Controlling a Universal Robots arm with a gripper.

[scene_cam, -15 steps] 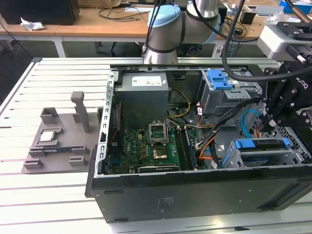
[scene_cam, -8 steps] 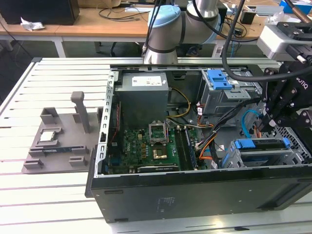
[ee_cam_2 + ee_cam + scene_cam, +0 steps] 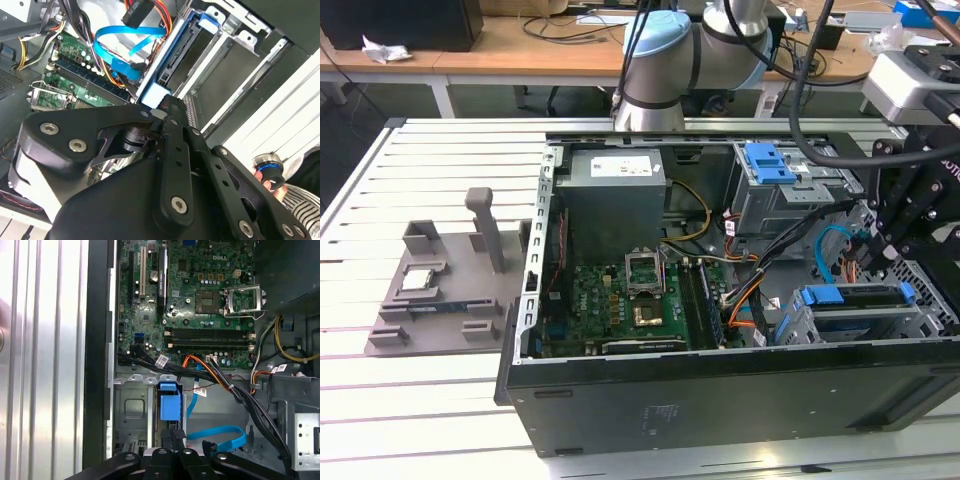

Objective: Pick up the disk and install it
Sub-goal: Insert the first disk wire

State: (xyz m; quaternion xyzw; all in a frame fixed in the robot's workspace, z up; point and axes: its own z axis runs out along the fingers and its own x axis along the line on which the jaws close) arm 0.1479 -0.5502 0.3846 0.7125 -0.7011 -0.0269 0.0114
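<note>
Open computer case (image 3: pixel 720 400) on a slatted metal table (image 3: pixel 380 420), taking up the middle and right of the exterior view. Inside, low and centre, a green motherboard (image 3: pixel 610 310); above it a grey power supply (image 3: pixel 615 200). At the lower right of the case, a metal drive cage (image 3: pixel 810 335), with the disk (image 3: pixel 860 298) seated along its top slot, blue carrier showing at both ends. Toward the upper right, a blue latch plate (image 3: pixel 770 162) on the upper bay, well apart from the disk. Robot arm (image 3: pixel 660 60) rising behind the case at top centre and reaching to the right edge of the frame, above the cage. In the second wrist view, gripper (image 3: pixel 167 106) poised at the disk's near end, fingers (image 3: pixel 172 155) pressed together and pinching nothing; tip at the pale blue end tab, touching or just short of it, cannot tell which. In the first wrist view, a flat blue cable (image 3: pixel 220 435) looping beside the cage, with orange and black wires (image 3: pixel 215 377) crossing between cage and motherboard. At the far left of the exterior view, a grey holder (image 3: pixel 450 310) on the table, carrying a small square chip (image 3: pixel 420 280). In the second wrist view, a person's hand (image 3: pixel 267 186) just outside the case wall, holding a small round blue-ringed knob (image 3: pixel 267 167).
</note>
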